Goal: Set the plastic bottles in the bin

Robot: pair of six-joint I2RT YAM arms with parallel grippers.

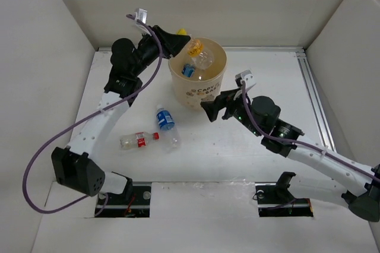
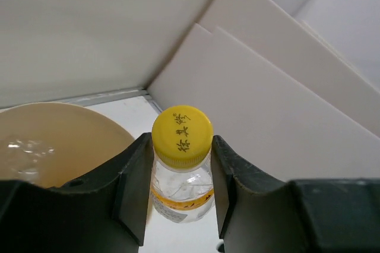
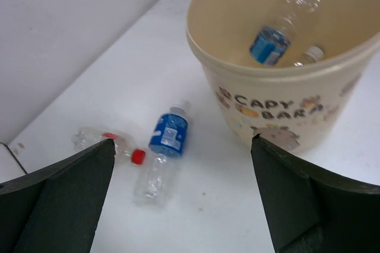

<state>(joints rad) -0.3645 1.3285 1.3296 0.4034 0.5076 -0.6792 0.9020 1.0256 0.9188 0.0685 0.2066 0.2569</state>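
left gripper fingers pinch the yellow-capped bottle under its cap, over the bin's opening, so letting go now could drop it into the bin. right gripper is spread wide; its wrist view, unlike the left's, shows the blue-label bottle and red-label bottle on the table.

Table free right of the bin — blue-label bottle and red-label bottle obstruct front-left
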